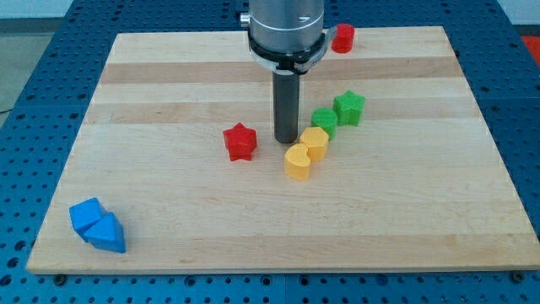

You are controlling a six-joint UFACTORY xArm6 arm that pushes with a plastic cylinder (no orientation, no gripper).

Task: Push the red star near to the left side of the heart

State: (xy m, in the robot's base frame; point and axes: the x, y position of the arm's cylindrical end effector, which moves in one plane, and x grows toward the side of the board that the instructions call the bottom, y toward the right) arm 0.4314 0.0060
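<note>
- The small red star-shaped block (240, 141) was found lying flat on the pale wooden board (169, 211), a little to the view's left of the board's middle, standing clear of every other block.
- The yellow heart-shaped block (297, 161) was noted to the view's right of the red star and slightly lower, touching a second yellow hexagonal block (315, 142); a bare strip of board remained between star and heart.
- The red star was judged light, rigid and free-sliding on the smooth wood. Being small and pointed, it was judged liable to spin or slip off sideways if struck on a point rather than squarely.
- No grasp was possible: no jaws are fitted, only a straight dark rod, so nothing was held. Contact was judged best made on the star's face toward the view's left, slightly above its centre, so that it is driven rightward and a little downward toward the heart.
- The tip (286, 140) was recorded resting on the board between the red star and the yellow pair, near the star's right side but not touching it, and just above-left of the heart.
- From that position the tip was judged to be on the wrong side of the star for the required push; a path round the star would be needed, without disturbing the heart.
</note>
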